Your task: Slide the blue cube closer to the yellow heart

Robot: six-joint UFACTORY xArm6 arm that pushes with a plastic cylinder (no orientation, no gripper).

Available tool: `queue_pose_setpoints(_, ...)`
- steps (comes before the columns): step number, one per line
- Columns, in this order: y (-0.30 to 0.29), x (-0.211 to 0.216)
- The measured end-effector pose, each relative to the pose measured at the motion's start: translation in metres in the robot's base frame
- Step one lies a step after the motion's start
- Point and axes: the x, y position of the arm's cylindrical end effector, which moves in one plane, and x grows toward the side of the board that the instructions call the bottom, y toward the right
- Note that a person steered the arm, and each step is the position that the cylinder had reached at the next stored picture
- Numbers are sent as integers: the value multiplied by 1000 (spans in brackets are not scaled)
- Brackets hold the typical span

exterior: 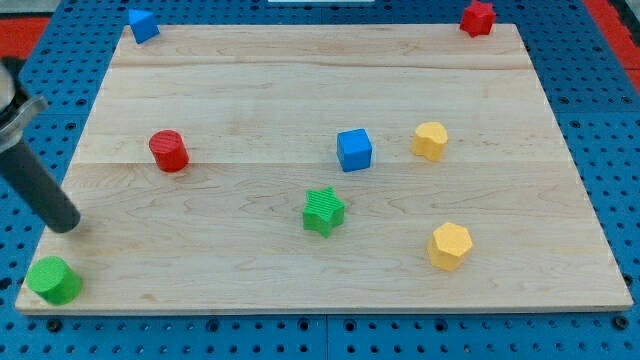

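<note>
The blue cube (354,150) sits a little right of the board's middle. The yellow heart (430,140) lies just to its right, with a small gap between them. My tip (66,226) is at the view's far left, near the board's left edge, far from the blue cube and just above the green block in the corner. The rod rises from it toward the view's upper left.
A red cylinder (169,151) is at left of middle. A green star (323,211) lies below the blue cube. A yellow hexagon (450,246) is at lower right. A green block (53,281) sits at the bottom left corner, a blue block (143,24) top left, a red block (478,17) top right.
</note>
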Motion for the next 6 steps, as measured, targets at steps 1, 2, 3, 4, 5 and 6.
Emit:
queue_pose_setpoints(1, 21, -23)
queue_pose_setpoints(2, 62, -39)
queue_pose_setpoints(3, 96, -59)
queue_pose_setpoints(4, 148, -83)
queue_pose_setpoints(5, 223, -100)
queue_pose_setpoints(6, 294, -104)
